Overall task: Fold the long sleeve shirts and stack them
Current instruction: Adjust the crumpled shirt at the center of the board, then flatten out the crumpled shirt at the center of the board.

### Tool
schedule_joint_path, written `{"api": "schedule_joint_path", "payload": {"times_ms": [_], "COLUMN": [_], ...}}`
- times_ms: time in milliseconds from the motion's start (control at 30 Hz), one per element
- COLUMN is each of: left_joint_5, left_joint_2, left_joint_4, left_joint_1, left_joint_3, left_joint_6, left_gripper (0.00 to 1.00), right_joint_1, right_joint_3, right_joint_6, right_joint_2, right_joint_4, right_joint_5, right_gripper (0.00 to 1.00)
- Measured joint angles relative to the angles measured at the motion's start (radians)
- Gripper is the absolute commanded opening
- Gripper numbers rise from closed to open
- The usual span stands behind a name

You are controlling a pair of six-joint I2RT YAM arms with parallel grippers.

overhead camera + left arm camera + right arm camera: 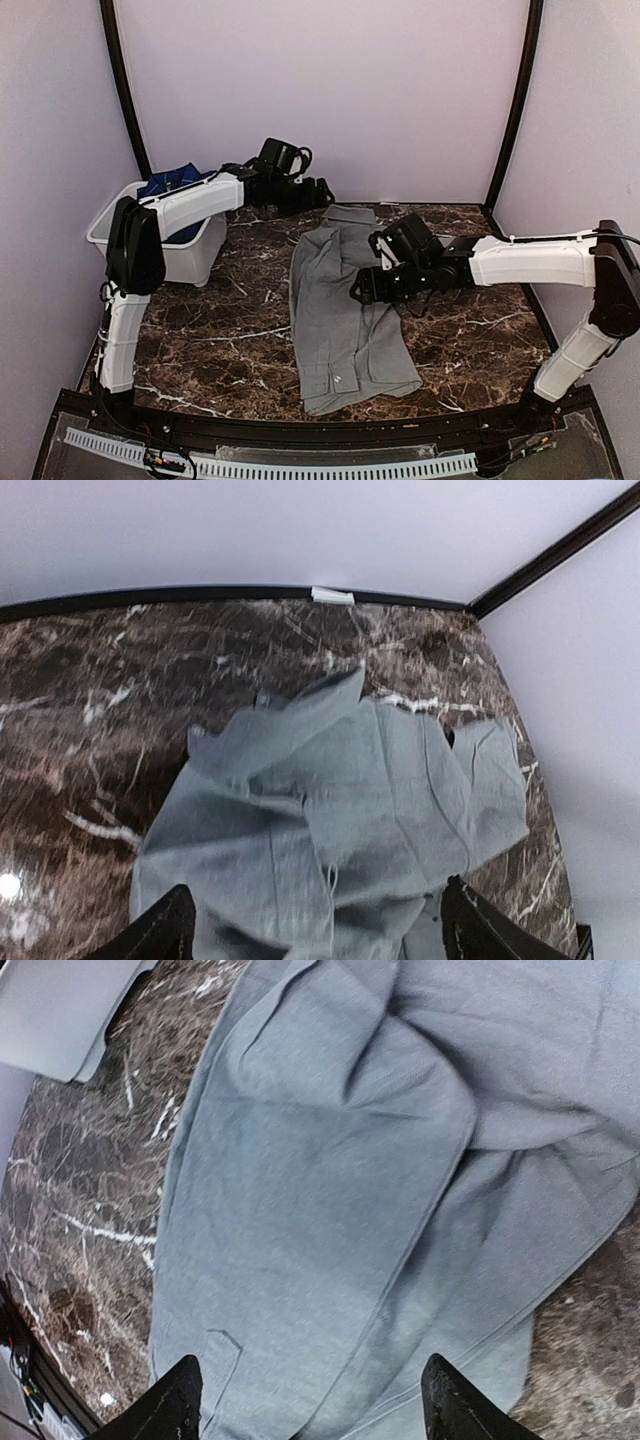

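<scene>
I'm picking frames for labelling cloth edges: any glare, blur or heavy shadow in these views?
Top view: even, soft light, slight shadow under the right gripper on the grey shirt. Left wrist view: one glare spot on the marble table, shirt edges sharp. Right wrist view: weave crisp, fingertips dark silhouettes.

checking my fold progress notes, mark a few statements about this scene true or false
1. The grey shirt lies on the table. True.
2. The blue shirt is stacked on the grey shirt. False: it sits in the white tub.
3. The left gripper and right gripper are both open, gripping nothing. True.
4. The right gripper hangs over the white tub. False: it is above the grey shirt.
</scene>
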Motion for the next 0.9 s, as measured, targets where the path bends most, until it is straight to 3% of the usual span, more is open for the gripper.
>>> {"api": "schedule_joint_path", "payload": {"times_ms": [267,433,667,900], "left_joint_5": [0.013,0.013,-0.022,-0.087], "left_joint_2": [-0.425,-0.509,-0.505,-0.461], "left_joint_4": [0.11,0.14,0.135,0.147], "left_joint_1": [-0.009,-0.071,-0.198,-0.205], "left_joint_3": [-0.601,-0.832,-0.919,-0.916], "left_joint_6": [-0.013,-0.023,-0.031,-0.05], "left_gripper": [0.74,0.7,0.63,0.58], "right_joint_1": [-0.12,-0.178,-0.214,-0.215], "right_joint_3": [-0.005,-0.036,-0.093,-0.144], "right_joint_6": [-0.01,-0.011,-0.01,0.005], "right_joint_2": [-0.001,0.003,0.013,0.029], "right_joint_4": [0.03,0.054,0.086,0.128], "right_joint_5": [0.003,-0.002,-0.001,-0.03], "right_gripper": [0.68,0.66,0.59,0.53]}}
